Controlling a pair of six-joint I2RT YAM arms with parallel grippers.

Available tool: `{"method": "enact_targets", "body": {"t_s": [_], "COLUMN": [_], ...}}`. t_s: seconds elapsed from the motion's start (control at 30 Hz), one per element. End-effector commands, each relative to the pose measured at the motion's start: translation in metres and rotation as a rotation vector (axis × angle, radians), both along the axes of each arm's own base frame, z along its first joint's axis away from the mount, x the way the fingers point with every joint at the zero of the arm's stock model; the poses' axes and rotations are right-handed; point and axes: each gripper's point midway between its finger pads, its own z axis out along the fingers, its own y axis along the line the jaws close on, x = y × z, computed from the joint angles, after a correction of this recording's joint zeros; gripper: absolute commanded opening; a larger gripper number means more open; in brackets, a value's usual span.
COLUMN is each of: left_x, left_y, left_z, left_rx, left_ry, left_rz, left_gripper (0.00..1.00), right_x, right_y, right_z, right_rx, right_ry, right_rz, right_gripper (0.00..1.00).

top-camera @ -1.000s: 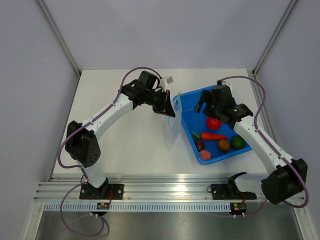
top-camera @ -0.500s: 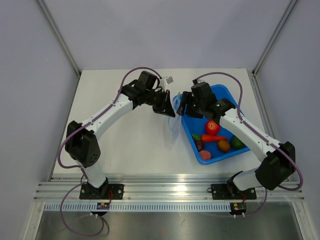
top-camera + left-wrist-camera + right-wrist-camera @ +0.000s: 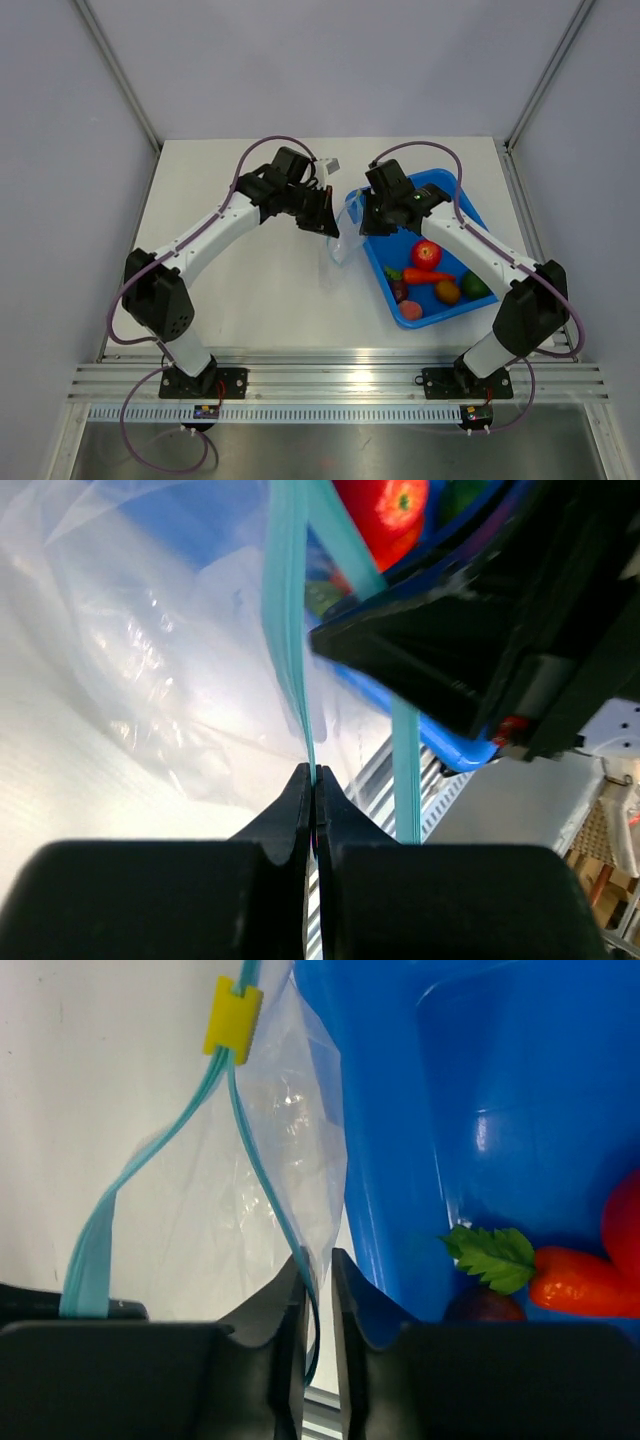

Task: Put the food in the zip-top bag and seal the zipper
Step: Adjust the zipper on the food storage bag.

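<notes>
The zip-top bag, a clear crinkly pouch, hangs between both grippers beside the blue tray's left edge. My left gripper is shut on one side of the teal zipper. My right gripper stands with only a narrow gap; the other zipper side and bag film run between its fingers, touching the left one. A yellow slider sits at the far end of the zipper. The food lies in the tray: red tomato, carrot, green round, pink round.
The rigid blue tray sits at the right of the white table, its near-left wall right beside my right fingers. Grey walls enclose the back and sides. An aluminium rail runs along the near edge.
My right arm swung left from over the tray to the bag's mouth, and its jaws narrowed from wide open to a slim gap. The left gripper kept its hold and shifted slightly.
</notes>
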Motion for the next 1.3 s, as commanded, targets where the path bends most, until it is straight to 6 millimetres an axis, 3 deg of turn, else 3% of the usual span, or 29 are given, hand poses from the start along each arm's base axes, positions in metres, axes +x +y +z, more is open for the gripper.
{"method": "enact_targets", "body": {"t_s": [0.0, 0.1, 0.13, 0.37, 0.6, 0.77, 0.87, 0.93, 1.03, 1.27], "left_x": [0.006, 0.011, 0.010, 0.007, 0.006, 0.005, 0.001, 0.001, 0.000, -0.006], "left_y": [0.028, 0.045, 0.050, 0.063, 0.070, 0.074, 0.071, 0.069, 0.067, 0.059], "left_z": [-0.004, -0.013, -0.014, 0.005, 0.039, 0.028, 0.022, 0.020, 0.015, -0.007], "left_rx": [0.108, 0.162, 0.169, 0.134, 0.085, 0.123, 0.117, 0.116, 0.136, 0.208], "left_ry": [-0.075, -0.081, -0.080, -0.110, -0.158, -0.128, -0.105, -0.102, -0.098, -0.076], "left_rz": [0.053, 0.093, 0.103, 0.121, 0.150, 0.157, 0.144, 0.141, 0.130, 0.088], "left_gripper": [0.00, 0.00, 0.00, 0.00, 0.00, 0.00, 0.00, 0.00, 0.00, 0.00], "right_x": [-0.002, -0.004, -0.003, -0.002, 0.007, 0.013, 0.012, 0.010, 0.008, 0.004], "right_y": [-0.005, -0.010, -0.013, -0.018, 0.009, 0.005, 0.009, 0.013, 0.017, 0.022], "right_z": [0.029, 0.023, 0.021, -0.004, -0.013, -0.029, -0.028, -0.026, -0.020, -0.007], "right_rx": [-0.007, -0.039, -0.053, -0.089, 0.013, -0.033, -0.011, 0.002, 0.010, 0.035], "right_ry": [-0.060, -0.041, -0.039, -0.018, -0.038, -0.033, -0.039, -0.043, -0.056, -0.077], "right_rz": [0.005, 0.000, -0.010, -0.039, -0.016, -0.041, -0.039, -0.028, -0.019, -0.013], "right_gripper": [0.17, 0.01, 0.00, 0.00, 0.00, 0.00, 0.07, 0.27, 0.42, 0.47]}}
